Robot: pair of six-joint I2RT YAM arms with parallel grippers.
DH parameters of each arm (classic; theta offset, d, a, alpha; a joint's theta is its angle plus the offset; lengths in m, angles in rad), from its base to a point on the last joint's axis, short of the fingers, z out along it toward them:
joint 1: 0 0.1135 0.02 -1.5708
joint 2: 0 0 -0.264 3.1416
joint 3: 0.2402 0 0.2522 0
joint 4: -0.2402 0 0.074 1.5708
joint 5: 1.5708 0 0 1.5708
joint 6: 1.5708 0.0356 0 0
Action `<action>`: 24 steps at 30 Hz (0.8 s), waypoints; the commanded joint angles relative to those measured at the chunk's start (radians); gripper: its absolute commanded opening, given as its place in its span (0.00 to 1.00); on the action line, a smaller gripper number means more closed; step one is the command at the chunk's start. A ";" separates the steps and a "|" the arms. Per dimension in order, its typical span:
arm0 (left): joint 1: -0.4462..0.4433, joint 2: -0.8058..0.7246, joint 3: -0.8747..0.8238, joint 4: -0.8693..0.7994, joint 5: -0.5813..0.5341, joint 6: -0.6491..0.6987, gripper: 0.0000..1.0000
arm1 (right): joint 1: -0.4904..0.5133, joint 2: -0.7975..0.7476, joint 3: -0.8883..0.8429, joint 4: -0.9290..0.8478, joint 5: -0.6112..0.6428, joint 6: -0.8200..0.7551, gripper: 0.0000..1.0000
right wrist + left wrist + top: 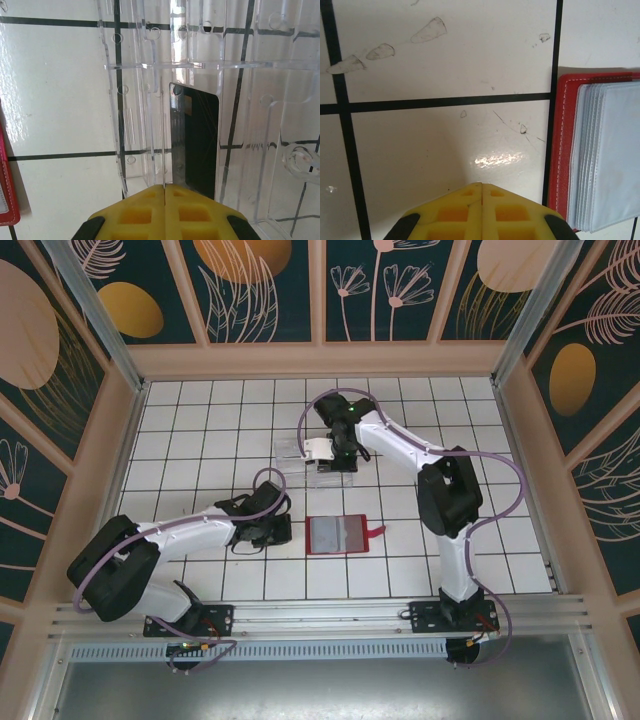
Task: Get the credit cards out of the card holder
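Observation:
The card holder [340, 535] lies open on the tiles, red outside with grey-blue sleeves, its tab [376, 531] pointing right. My left gripper [284, 530] rests just left of it, shut and empty. In the left wrist view its yellow fingertips [482, 184] meet over bare tile, with the holder's red edge [564, 145] to the right. My right gripper [324, 453] hangs over the clear tray [288, 452], shut. One dark credit card [195, 140] lies in a tray compartment, just right of the closed right gripper [164, 186]. Nothing shows between those fingers.
The clear plastic tray's thin walls [150, 65] rise directly ahead of the right fingertips. A red edge of the card holder [7, 190] shows at the left of the right wrist view. Raised wooden walls [110, 470] frame the white tiled floor.

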 commanded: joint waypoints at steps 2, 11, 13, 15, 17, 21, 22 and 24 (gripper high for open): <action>0.010 0.016 0.002 0.010 0.012 0.011 0.07 | -0.006 0.014 -0.006 -0.028 -0.020 -0.009 0.00; 0.014 0.025 0.020 -0.002 0.013 0.016 0.07 | 0.008 -0.010 0.021 0.028 0.005 0.005 0.27; 0.015 0.026 0.025 -0.003 0.014 0.016 0.07 | 0.017 -0.029 0.015 0.053 0.019 0.012 0.30; 0.014 0.028 0.030 -0.006 0.014 0.016 0.07 | 0.024 -0.042 0.010 0.074 0.035 0.021 0.31; 0.015 0.027 0.032 -0.009 0.015 0.015 0.07 | 0.030 -0.059 0.002 0.097 0.060 0.031 0.31; 0.014 0.023 0.033 -0.016 0.014 0.010 0.07 | 0.033 -0.096 -0.055 0.212 0.163 0.051 0.32; 0.014 0.022 0.035 -0.019 0.014 0.010 0.07 | 0.032 -0.105 -0.072 0.242 0.184 0.054 0.31; 0.015 0.018 0.035 -0.024 0.014 0.008 0.07 | 0.032 -0.121 -0.084 0.235 0.175 0.054 0.30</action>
